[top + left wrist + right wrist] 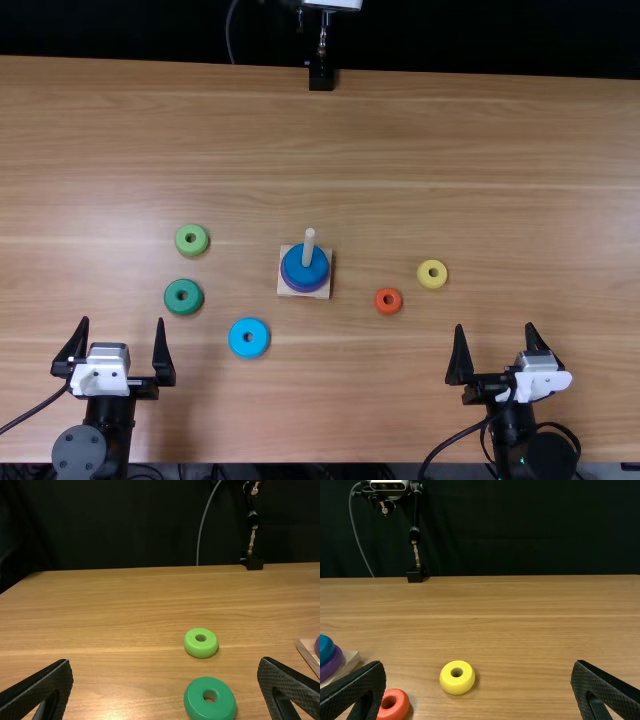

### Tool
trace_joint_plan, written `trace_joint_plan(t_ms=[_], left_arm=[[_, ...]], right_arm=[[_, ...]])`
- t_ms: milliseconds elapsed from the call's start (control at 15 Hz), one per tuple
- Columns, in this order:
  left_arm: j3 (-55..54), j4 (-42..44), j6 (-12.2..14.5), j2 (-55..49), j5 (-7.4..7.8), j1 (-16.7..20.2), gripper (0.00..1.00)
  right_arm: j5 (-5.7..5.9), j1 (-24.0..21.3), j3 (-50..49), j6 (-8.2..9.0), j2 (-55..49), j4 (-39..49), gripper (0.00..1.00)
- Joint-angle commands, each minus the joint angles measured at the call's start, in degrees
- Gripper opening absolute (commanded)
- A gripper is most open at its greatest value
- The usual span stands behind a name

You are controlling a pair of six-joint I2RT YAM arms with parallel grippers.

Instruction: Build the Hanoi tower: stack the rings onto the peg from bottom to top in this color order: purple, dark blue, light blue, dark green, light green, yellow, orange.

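My left gripper (120,352) stands open at the near left, also seen in its wrist view (165,687). At the near right my right gripper (496,350) is open too, likewise in its wrist view (478,690). The wooden peg (309,247) rises from its square base (287,268), with the purple ring (306,287) lowest and the dark blue ring (304,268) on it. Loose on the table lie the light blue ring (249,349), dark green ring (172,296) and light green ring (192,248), left of the base. The orange ring (388,308) and yellow ring (432,284) lie right of it.
The wooden table (450,140) extends to a dark curtain behind. At its far edge a black stand (321,78) holds a camera, and a cable hangs beside it. Black cables run by both arms at the near side.
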Motion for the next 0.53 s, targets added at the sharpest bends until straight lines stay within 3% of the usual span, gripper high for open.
trace_joint_plan(t_ms=[0, 267, 467], left_arm=[[-0.9, -2.0, -0.2, -0.7, -0.96, 0.5, 1.00], [-0.9, -1.4, 0.0, -0.7, -0.22, -1.6, 1.00], [8.3, -1.4, 0.3, 3.9, -0.22, -3.3, 1.00]], right_arm=[[-0.08, -0.5, -0.6, -0.30, -0.7, 0.2, 1.00], [-0.08, -0.5, -0.6, -0.30, -0.7, 0.2, 1.00], [-0.08, -0.5, -0.6, -0.30, -0.7, 0.2, 1.00]])
